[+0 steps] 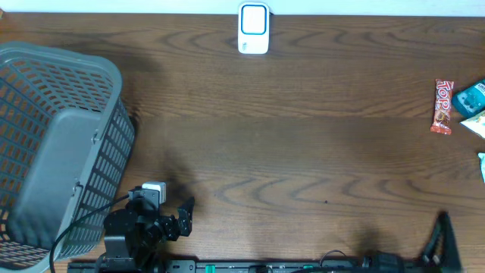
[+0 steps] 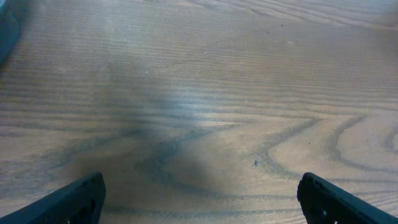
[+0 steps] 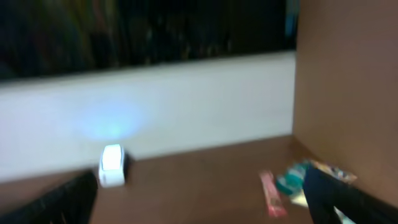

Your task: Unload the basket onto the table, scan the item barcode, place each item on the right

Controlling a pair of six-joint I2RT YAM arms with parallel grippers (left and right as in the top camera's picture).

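A white barcode scanner [image 1: 254,29] stands at the table's far edge; the right wrist view shows it blurred [image 3: 112,165]. The items lie at the far right: a red snack bar [image 1: 442,106], a teal packet [image 1: 471,95] and a pale packet [image 1: 477,123]. The right wrist view shows the red bar [image 3: 272,193] and the teal packet [image 3: 294,178] as well. My left gripper [image 2: 200,190] hangs open over bare wood near the front left [image 1: 185,214]. My right gripper [image 3: 199,186] is open and empty at the front right [image 1: 442,236], far from the items.
A large grey slatted basket [image 1: 114,144] fills the left side, right beside the left arm. A white item [image 1: 482,163] pokes in at the right edge. Brown wood table [image 1: 288,152] spans the middle.
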